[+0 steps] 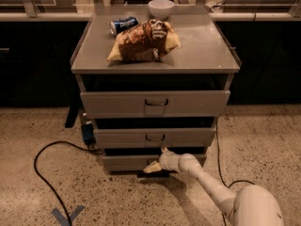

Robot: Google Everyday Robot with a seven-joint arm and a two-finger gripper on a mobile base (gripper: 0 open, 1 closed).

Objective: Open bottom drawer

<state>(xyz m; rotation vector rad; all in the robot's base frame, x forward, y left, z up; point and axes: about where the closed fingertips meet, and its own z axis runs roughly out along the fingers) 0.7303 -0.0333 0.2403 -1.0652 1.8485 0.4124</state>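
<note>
The bottom drawer [124, 163] is the lowest and narrowest of three grey drawers in a grey metal cabinet [155, 55]. Its front stands slightly out from the cabinet. My gripper [156, 160] is at the centre of that front, right where the handle sits, which it hides. One pale fingertip [151, 168] points down-left against the drawer front, another points up. My white arm [211, 187] reaches in from the lower right.
The middle drawer [154, 137] and the wide top drawer [155, 102] are above, both slightly out. On the cabinet top lie a chip bag [143, 41], a blue can [123, 24] and a white bowl [161, 7]. A black cable [44, 173] loops on the floor at left.
</note>
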